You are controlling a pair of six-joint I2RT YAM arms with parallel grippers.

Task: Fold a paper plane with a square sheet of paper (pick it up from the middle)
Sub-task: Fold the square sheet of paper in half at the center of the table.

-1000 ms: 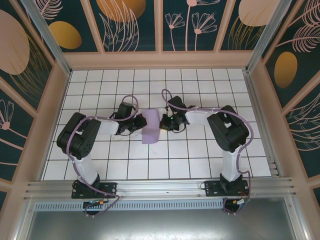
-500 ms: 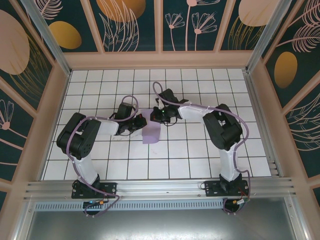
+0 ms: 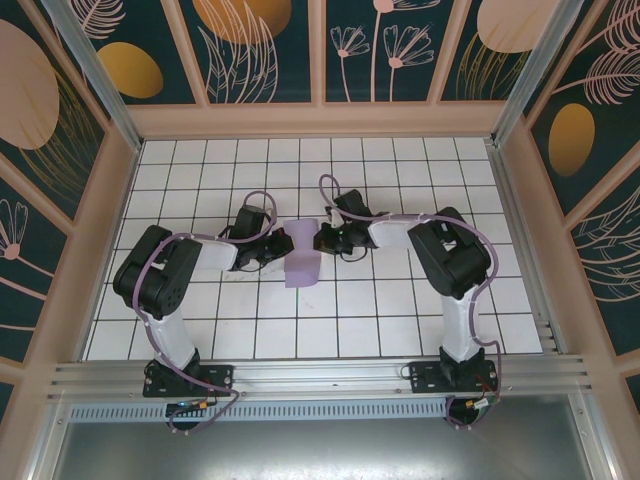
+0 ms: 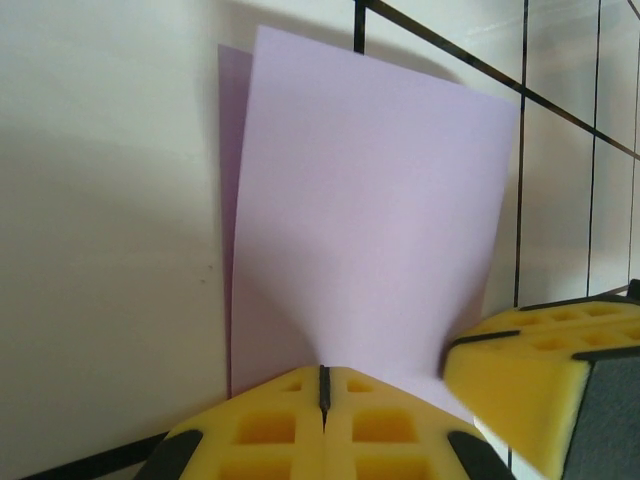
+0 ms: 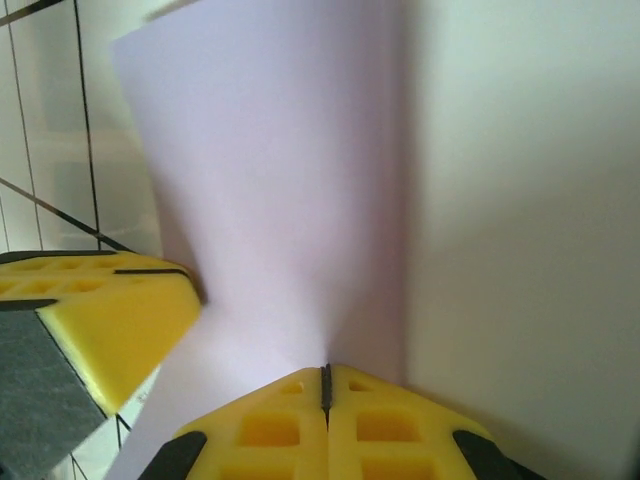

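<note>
Left gripper (image 4: 323,388) and right gripper (image 5: 326,384), both closed, press on the sheet (image 3: 301,262), the left holding it down while the right slides along it.

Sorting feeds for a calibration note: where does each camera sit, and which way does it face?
Top external: above, behind the bases, looking down on the white tiled table; both arms show.
Left wrist: on that arm, looking past the shut left tool at the folded lilac-purple paper sheet.
Right wrist: likewise, shut right tool sliding on it.
Shared: all views show that sheet.

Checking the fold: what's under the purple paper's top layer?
A lower lilac layer peeks out along one edge of the top layer; the rest of it, and the table beneath, is covered.
</note>
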